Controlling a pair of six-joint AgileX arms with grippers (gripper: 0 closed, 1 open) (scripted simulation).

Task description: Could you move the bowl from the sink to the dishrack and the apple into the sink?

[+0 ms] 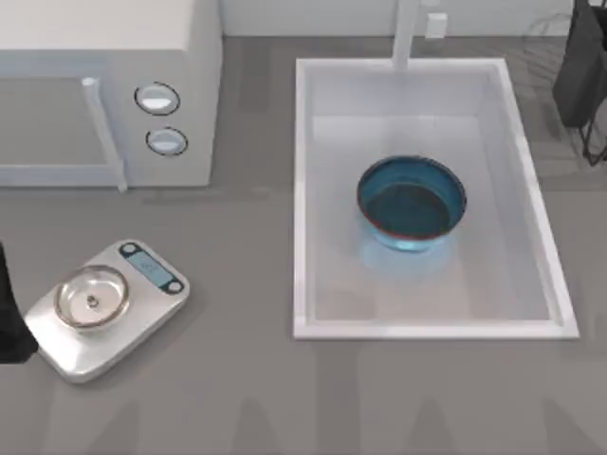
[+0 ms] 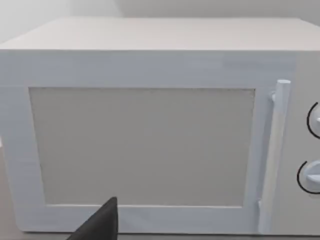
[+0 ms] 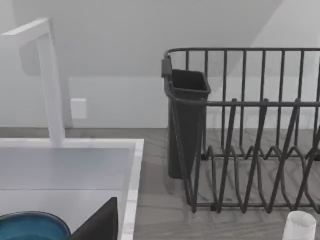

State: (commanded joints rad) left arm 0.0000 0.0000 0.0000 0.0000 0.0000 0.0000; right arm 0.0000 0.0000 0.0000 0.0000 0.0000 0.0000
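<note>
In the middle of the sink [image 1: 305, 199] sits the bowl [image 1: 411, 202], upright and empty. It looks stiff, glossy and probably slippery, so I'd pinch the thin rim (not the curved wall). The dishrack [image 3: 250, 150] is cut off at the desk's far right, I can't spot the apple, and I cannot tell how either arm's fingers stand.

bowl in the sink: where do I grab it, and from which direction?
By the rim, coming from straight above. The bowl sits upright and open near the middle of the sink, apart from its walls, so the thin rim is exposed all round. One finger inside and one outside should likely pinch it; the rounded glossy wall gives no other hold.
</note>
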